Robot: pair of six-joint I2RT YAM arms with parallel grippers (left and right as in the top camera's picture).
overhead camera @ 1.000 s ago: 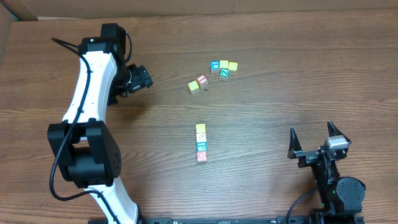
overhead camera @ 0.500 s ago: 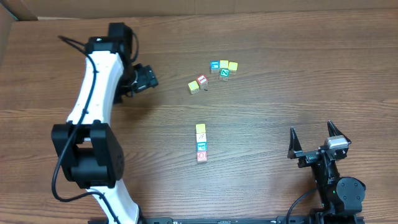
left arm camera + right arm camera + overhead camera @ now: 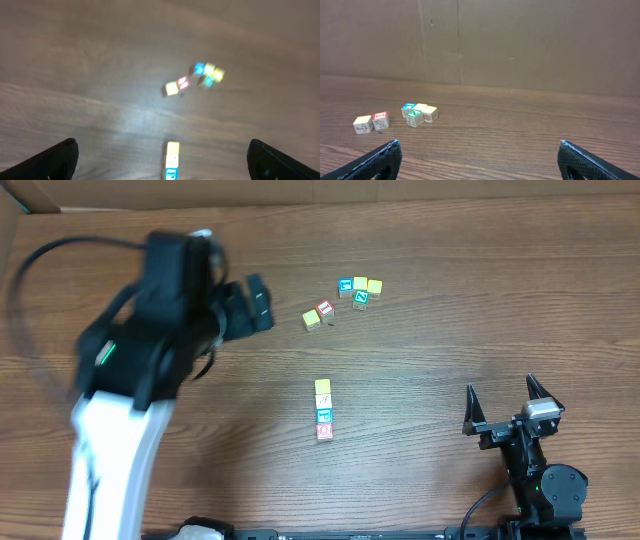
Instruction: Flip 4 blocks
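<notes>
Four blocks lie in a short row [image 3: 323, 409] at mid-table: yellow at the far end, then cream, blue-bordered and red-bordered. In the left wrist view the row [image 3: 172, 160] shows at the bottom edge, blurred, and the red one is cut off. My left gripper [image 3: 256, 305] hovers open above the table, up and left of the row, with nothing between its fingers [image 3: 59, 158]. The left arm is motion-blurred. My right gripper [image 3: 507, 402] rests open near the front right, far from the row, its jaws [image 3: 477, 150] empty.
A loose cluster of other cubes lies farther back: a green Z cube [image 3: 361, 297] [image 3: 414, 118], blue [image 3: 345, 285] and yellow [image 3: 374, 285] ones, plus a red-bordered [image 3: 324, 309] and a yellow cube [image 3: 311, 320]. A cardboard wall [image 3: 520, 40] stands behind the table.
The left arm has risen and swung right, now blurred, carrying its open gripper closer to the cubes. The right arm and all cubes have not moved.
</notes>
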